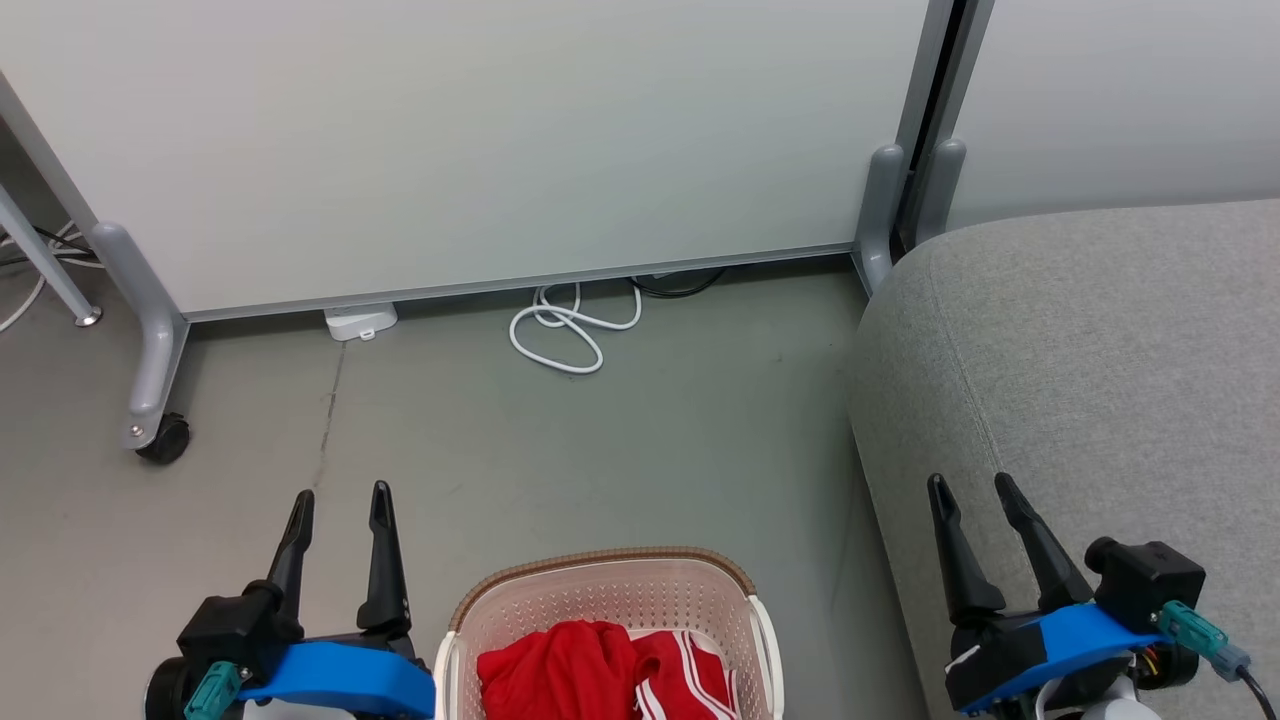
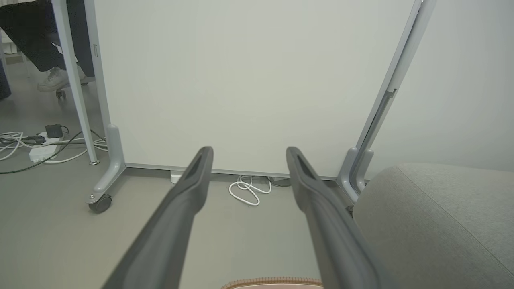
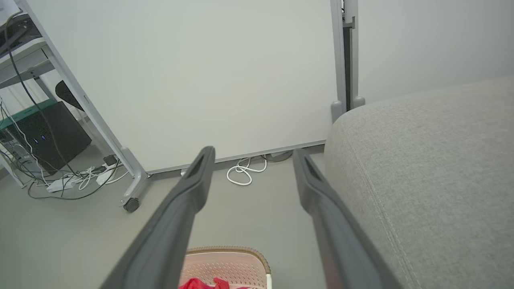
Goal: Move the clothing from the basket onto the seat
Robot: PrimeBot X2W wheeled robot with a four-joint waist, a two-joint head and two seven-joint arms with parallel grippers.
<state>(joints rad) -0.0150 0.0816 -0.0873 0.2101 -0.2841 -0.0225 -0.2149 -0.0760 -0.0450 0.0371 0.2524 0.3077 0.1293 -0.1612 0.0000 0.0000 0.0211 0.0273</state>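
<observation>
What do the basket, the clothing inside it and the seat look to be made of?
The basket looks like moulded cream plastic, matte: rows of small holes in its wall, a brown woven-look rim band. The clothing seems thin, soft red fabric with white stripes, lying in crumpled folds. The seat looks upholstered in grey woven cloth: flecked weave, stitched seam.

This looks like an office or lab workroom rather than a home. A tall white partition panel [image 1: 480, 150] on a grey metal frame with a castor [image 1: 165, 438] stands on a bare grey floor [image 1: 600, 460]. At the panel's foot lies a coiled white cable [image 1: 565, 335]. Past its left edge are a power strip [image 2: 40, 152] among tangled leads and a black computer case [image 3: 52, 132]. Just right of the panel is a grey upholstered seat [image 1: 1100, 350].
</observation>
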